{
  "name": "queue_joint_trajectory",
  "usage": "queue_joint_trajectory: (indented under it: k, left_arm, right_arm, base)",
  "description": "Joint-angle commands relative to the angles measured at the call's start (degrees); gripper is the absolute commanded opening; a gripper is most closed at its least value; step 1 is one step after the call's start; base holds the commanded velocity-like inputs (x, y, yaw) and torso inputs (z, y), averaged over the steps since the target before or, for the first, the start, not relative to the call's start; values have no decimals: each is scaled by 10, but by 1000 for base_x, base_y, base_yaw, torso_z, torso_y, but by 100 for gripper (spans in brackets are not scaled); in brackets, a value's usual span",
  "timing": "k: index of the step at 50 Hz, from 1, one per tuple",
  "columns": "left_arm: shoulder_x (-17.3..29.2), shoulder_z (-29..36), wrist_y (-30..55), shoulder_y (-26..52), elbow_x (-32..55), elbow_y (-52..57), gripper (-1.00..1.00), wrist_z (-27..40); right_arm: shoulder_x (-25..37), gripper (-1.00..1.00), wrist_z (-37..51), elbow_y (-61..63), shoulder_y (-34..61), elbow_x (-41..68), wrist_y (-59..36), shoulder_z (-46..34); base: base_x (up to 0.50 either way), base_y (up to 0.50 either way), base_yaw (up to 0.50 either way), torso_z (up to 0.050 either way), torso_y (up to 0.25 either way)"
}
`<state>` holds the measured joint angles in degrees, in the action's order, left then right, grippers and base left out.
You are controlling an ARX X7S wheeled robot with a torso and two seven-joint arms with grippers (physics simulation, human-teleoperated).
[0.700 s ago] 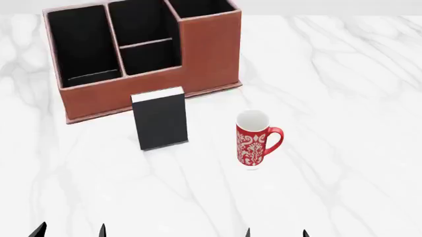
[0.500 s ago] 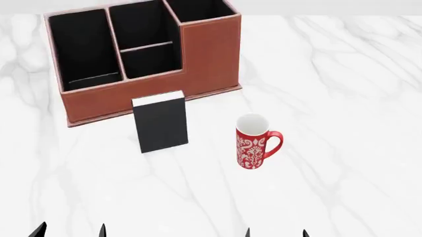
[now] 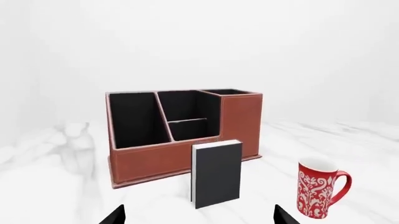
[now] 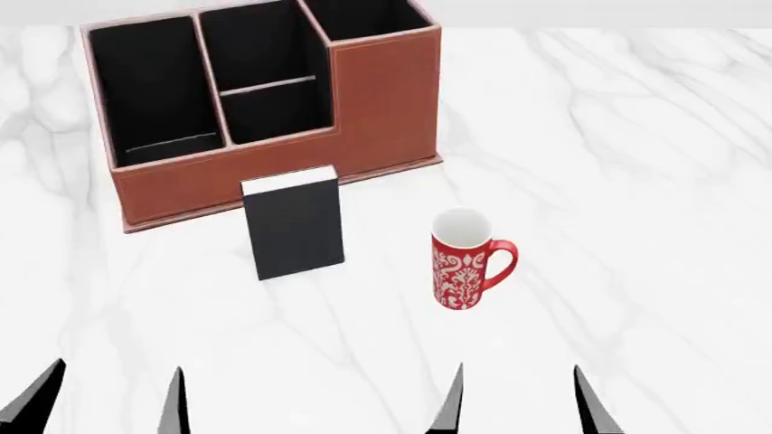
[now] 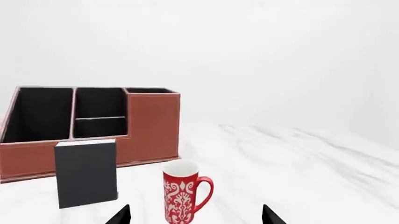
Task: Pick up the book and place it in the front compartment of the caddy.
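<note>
**Both arms advanced, book untouched**

Head: both jaw pairs reach further into frame than before, spread wide, empty. Book [image 4: 296,226] upright on bench [image 4: 627,181], just before caddy [image 4: 259,108], well ahead of both.
Left wrist: book [image 3: 216,173] centred beyond the jaws.
Right wrist: book [image 5: 86,172] off-axis; mug [image 5: 182,191] ahead.

- My left gripper [image 4: 107,398] and right gripper [image 4: 519,398] are cut at the head view's 6 o'clock edge; only fingertips show.
- The caddy [image 4: 277,172] loses its top at 12 o'clock.
- The book [image 4: 296,231] hides part of the caddy's front wall.
</note>
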<state>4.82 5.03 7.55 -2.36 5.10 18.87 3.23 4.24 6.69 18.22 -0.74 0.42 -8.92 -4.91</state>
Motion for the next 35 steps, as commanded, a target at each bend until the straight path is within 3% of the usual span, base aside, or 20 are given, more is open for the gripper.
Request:
queue_joint_trajectory:
  k: [1,16,20,35]
  left_arm:
    - [19,-11,75,-2,36,175,100,16]
    - [40,-81,154,28,95,295,100,56]
    - [36,-85,112,13,92,276,100,52]
    - [39,-90,104,13,106,273,100,65]
  right_arm:
    - [13,100,17,182,0,14,-92,6]
    - [30,100,43,332,17,60,-188,67]
    - [35,100,49,345,19,67,-197,76]
    - [50,100,71,345,31,41,-229,52]
  base:
    - [0,0,0,0,0]
    - [0,0,0,0,0]
    - [0,0,0,0,0]
    - [0,0,0,0,0]
